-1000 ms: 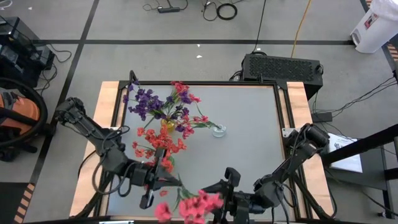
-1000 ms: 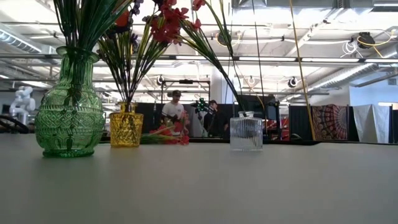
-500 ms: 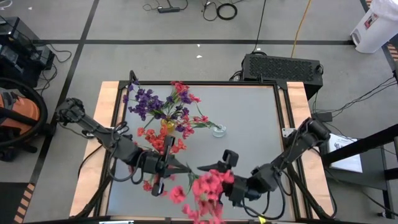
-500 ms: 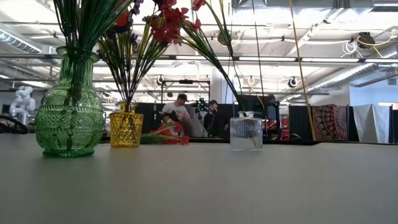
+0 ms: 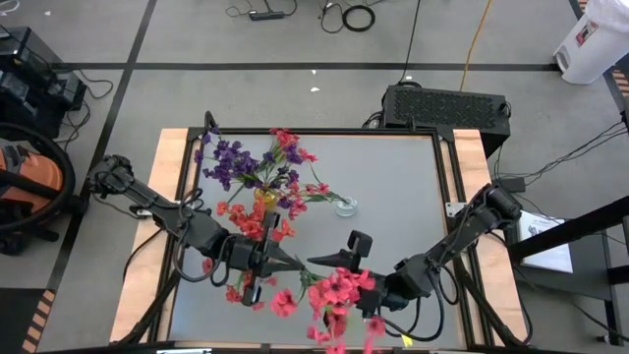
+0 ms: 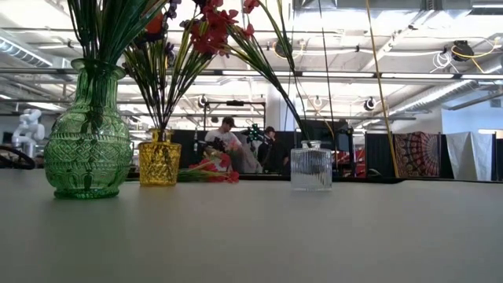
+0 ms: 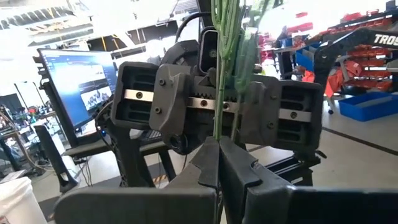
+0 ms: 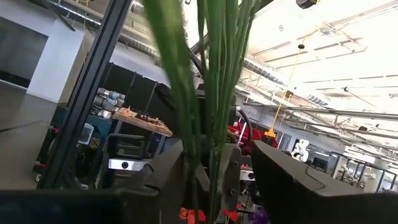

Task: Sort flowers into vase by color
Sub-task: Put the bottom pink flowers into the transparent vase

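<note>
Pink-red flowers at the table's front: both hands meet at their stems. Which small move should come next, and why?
Probably the right hand, still open around the stems, should close on them, so that the left hand, which holds the pink-red bunch by its stems, can let go; the hands sit tip to tip.

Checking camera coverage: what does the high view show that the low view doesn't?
Only the high view: both arms at the table's near edge, the left gripper shut on green stems, the right gripper around a pink-red blossom bunch. Only the low view: the green glass vase, and people in the room behind. Both: the yellow glass vase and the small clear ribbed vase.
</note>
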Motion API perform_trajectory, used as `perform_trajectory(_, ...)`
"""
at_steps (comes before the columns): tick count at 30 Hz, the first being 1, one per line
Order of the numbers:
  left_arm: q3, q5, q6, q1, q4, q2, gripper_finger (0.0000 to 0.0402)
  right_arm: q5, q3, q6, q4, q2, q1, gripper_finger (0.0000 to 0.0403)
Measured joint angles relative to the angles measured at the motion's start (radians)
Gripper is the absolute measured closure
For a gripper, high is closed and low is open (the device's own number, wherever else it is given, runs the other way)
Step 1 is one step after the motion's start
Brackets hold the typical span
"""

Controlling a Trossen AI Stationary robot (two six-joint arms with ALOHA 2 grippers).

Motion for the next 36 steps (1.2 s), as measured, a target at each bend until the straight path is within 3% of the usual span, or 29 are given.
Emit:
perform_trajectory(6, 0.000, 0.000, 0.000, -0.005, -0.004, 0.000, 0.0395, 0.006, 0.000, -0.001, 0.000, 0.000, 0.001, 0.0287)
perform_trajectory(13, 0.000, -0.003, 0.003, -0.006, -0.026, 0.000, 0.0385, 0.057, 0.000, -0.031, 0.003, 0.000, 0.002, 0.0390)
perform_trajectory(17, 0.000, -0.004, 0.003, -0.008, -0.033, 0.000, 0.0346, 0.079, 0.000, -0.031, 0.006, 0.000, 0.002, 0.0396)
perform_trajectory(23, 0.000, -0.054, 0.036, -0.024, -0.065, -0.028, 0.0290, 0.217, 0.000, -0.146, 0.039, 0.000, 0.034, 0.0400)
perform_trajectory(33, 0.000, -0.217, 0.138, -0.170, -0.165, -0.169, 0.0281, 0.529, 0.000, -0.381, 0.080, -0.052, 0.121, 0.0402)
perform_trajectory(36, 0.000, -0.310, 0.129, -0.232, -0.242, -0.227, 0.0281, 0.625, 0.000, -0.435, 0.079, -0.065, 0.134, 0.0402)
